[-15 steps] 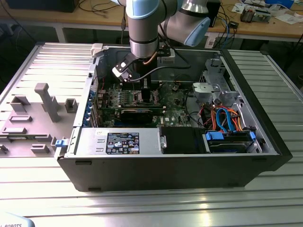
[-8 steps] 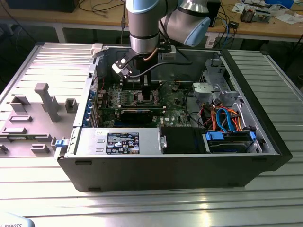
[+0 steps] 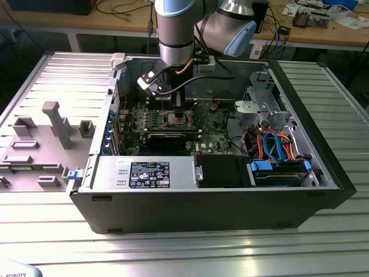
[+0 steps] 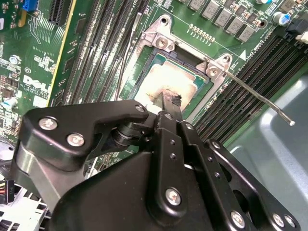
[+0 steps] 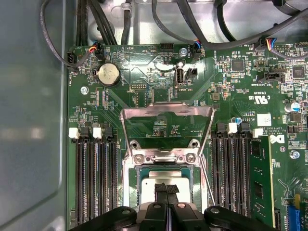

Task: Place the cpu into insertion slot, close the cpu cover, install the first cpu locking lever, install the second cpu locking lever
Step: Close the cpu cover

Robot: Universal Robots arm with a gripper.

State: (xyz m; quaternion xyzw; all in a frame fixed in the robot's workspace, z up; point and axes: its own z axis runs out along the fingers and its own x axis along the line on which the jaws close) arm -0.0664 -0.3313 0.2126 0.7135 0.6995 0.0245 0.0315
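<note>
Nearest the wrist cameras, the gripper (image 5: 166,191) is matte black metal, its linkage plates studded with bright screw heads. Its two narrow fingers are pressed together with only a thin seam between them and nothing clamped, and in the second wrist view their tips (image 4: 172,102) touch the cpu's top.

That cpu (image 5: 146,188) lies flat inside the slot (image 5: 166,156). It is a small square with a dull grey lid (smeared with pale, brownish residue in the second wrist view (image 4: 163,79)). Around it runs the slot's pale, brushed metal rim (image 4: 155,34), fastened with round screws.

Just beyond, the cover (image 5: 166,109) stands tilted up off the slot, a thin silvery frame whose square window shows green board behind it. A slim steel lever (image 4: 260,98) juts out from the slot's corner, unlatched, ending in a small knob.

Long black ribbed RAM slots (image 5: 96,178) flank the slot on both sides. Farther on, the glossy green motherboard (image 5: 159,67) carries a round silver coin cell (image 5: 108,74), and black cables (image 5: 192,24) loop beyond its edge.

From the exterior view, the smooth grey arm (image 3: 176,29) reaches down into an open black case (image 3: 230,196) resting on ribbed metal planks (image 3: 173,248).
</note>
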